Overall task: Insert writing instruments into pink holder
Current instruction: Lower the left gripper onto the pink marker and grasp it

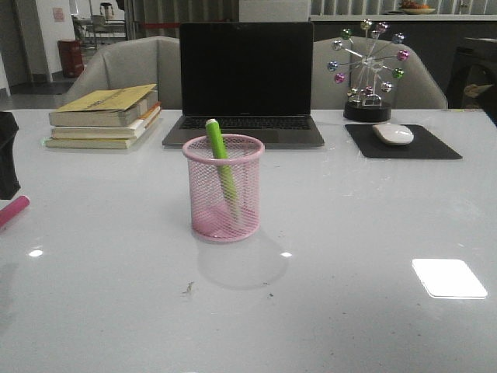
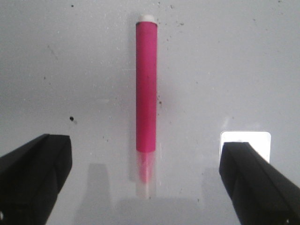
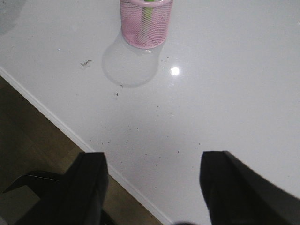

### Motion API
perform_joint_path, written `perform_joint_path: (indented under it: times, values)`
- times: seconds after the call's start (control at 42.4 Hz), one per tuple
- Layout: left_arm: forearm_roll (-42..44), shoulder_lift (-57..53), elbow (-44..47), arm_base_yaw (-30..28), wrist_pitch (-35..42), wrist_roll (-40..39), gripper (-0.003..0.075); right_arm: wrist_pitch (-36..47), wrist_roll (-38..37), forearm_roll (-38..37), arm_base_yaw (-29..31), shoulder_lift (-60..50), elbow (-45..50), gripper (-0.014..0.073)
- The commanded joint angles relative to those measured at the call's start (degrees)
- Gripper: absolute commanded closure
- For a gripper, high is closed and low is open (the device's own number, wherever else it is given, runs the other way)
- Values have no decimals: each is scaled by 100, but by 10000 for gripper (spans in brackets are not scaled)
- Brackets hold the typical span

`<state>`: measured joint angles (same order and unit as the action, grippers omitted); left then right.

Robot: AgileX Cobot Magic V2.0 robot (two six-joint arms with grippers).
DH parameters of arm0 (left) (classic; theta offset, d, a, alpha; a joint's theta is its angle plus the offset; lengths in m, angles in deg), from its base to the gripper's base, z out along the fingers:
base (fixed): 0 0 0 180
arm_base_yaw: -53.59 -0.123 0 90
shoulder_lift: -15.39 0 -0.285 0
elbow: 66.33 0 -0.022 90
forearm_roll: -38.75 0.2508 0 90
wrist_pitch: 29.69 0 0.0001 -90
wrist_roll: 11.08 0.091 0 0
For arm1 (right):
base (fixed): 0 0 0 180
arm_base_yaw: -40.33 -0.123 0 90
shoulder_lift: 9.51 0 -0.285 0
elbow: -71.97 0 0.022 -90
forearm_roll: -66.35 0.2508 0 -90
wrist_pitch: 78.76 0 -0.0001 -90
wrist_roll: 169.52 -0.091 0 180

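Observation:
The pink holder point(image 1: 224, 188) stands upright mid-table, and it also shows far off in the right wrist view point(image 3: 146, 26). The lime green marker point(image 1: 220, 151) leans inside it, its top above the rim. The magenta marker point(image 2: 146, 89) lies flat on the table, and only its end point(image 1: 12, 210) shows at the left edge of the front view. My left gripper point(image 2: 145, 152) hangs open above this marker, one finger on each side and neither touching it. My right gripper point(image 3: 152, 161) is open and empty over the table's near edge, well short of the holder.
An open laptop point(image 1: 245, 81) stands behind the holder. A stack of books point(image 1: 105, 116) lies at the back left. At the back right are a mouse point(image 1: 393, 134) on a black pad and a ball ornament point(image 1: 367, 70). The table's front edge point(image 3: 70, 133) runs under my right gripper.

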<state>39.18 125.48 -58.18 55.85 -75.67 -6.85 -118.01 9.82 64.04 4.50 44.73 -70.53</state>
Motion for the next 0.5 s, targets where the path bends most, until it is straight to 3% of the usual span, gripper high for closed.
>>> perform_joint_path:
  times: [0.0,0.472]
  values:
    - [35,80,-436,32,144,-46,35,322,66,-61,31,-49,-149,64]
    - [47,926,-1112,32,153,-46,35,322,66,-61,31,-49,-149,64]
